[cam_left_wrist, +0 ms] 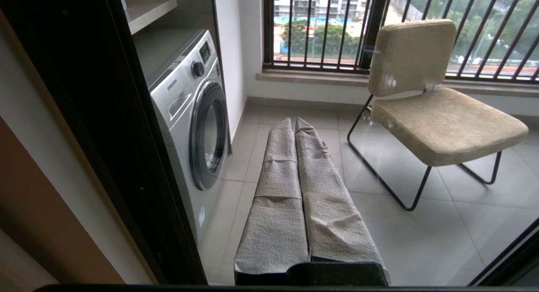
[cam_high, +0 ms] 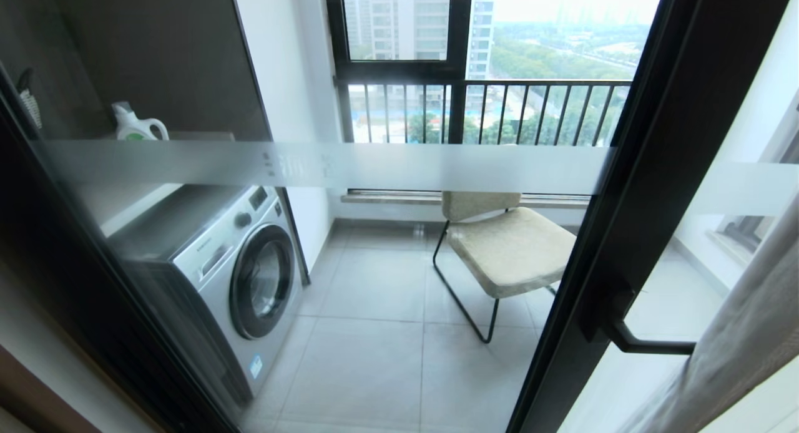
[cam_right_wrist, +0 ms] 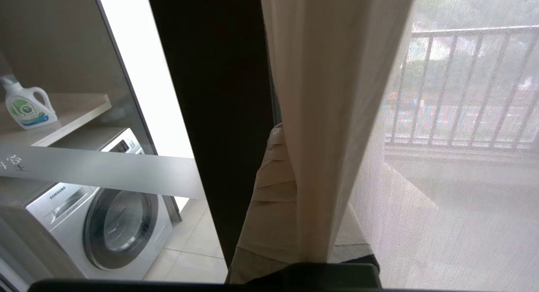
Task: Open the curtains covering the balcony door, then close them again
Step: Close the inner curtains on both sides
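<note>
The balcony door [cam_high: 655,189] fills the head view: glass panels in a thick black frame, a frosted band [cam_high: 374,166] across them and a black handle [cam_high: 630,339]. The curtains [cam_high: 743,339] are gathered at the lower right, leaving most of the glass uncovered. In the right wrist view a cream fold of the curtains [cam_right_wrist: 324,115] runs between the cloth-wrapped fingers [cam_right_wrist: 269,199] of my right gripper [cam_right_wrist: 297,157], which is shut on it. A see-through layer [cam_right_wrist: 454,157] hangs beside the fold. My left gripper [cam_left_wrist: 293,123] is shut and empty, pointing at the glass. Neither gripper shows in the head view.
Behind the glass stand a silver washing machine [cam_high: 231,277] on the left and a beige chair on black legs [cam_high: 505,246] in the middle. A detergent bottle [cam_high: 134,126] sits on a shelf. A black-framed window with railing bars [cam_high: 487,108] closes off the balcony's far side.
</note>
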You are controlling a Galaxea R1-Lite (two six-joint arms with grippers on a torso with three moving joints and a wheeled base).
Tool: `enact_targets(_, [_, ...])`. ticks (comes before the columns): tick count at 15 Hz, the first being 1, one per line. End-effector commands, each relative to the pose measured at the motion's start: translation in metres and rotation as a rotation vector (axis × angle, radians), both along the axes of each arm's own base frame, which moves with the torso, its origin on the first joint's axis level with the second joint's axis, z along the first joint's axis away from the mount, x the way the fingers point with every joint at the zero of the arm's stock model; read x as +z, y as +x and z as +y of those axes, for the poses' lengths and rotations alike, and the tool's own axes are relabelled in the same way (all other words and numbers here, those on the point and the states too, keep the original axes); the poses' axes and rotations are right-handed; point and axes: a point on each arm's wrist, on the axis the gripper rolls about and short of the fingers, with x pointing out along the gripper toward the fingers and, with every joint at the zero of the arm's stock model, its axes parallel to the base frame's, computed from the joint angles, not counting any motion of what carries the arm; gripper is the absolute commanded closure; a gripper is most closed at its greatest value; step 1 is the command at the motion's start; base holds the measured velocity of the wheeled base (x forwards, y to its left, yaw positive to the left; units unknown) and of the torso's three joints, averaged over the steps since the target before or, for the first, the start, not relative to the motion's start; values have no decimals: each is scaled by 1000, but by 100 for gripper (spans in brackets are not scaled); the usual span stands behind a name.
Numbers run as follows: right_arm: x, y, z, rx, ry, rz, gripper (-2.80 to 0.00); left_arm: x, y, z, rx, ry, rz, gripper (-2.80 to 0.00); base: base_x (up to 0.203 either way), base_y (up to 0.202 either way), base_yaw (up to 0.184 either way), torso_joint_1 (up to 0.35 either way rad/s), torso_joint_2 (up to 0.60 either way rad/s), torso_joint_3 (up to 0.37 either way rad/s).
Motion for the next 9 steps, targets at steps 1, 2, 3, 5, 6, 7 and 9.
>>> enact_targets(1, [0,0,0,2,0,-2,0,0,0,0,0,-1,-1,0,0,192,3,0,5,7])
enact_targets(2, [0,0,0,2,0,-1,0,0,0,0,1,-1,-1,0,0,194,0,2,1,-1])
enact_targets(3, [0,-1,0,2,0,-2,0,0,0,0,1,-1,-1,0,0,191,3,2,7,2])
enact_targets(5, [0,-1,0,2,0,-4,0,0,0,0,1,-1,-1,0,0,191,2,1,5,1])
enact_targets(6, [0,-1,0,2,0,-4,0,0,0,0,1,-1,-1,0,0,192,0,1,-1,-1])
enact_targets(7, [0,-1,0,2,0,-2,0,0,0,0,1,-1,-1,0,0,191,0,6,5,-1])
enact_targets(9, [0,-1,0,2,0,-2,0,0,0,0,1,-1,-1,0,0,191,-1,4,0,2])
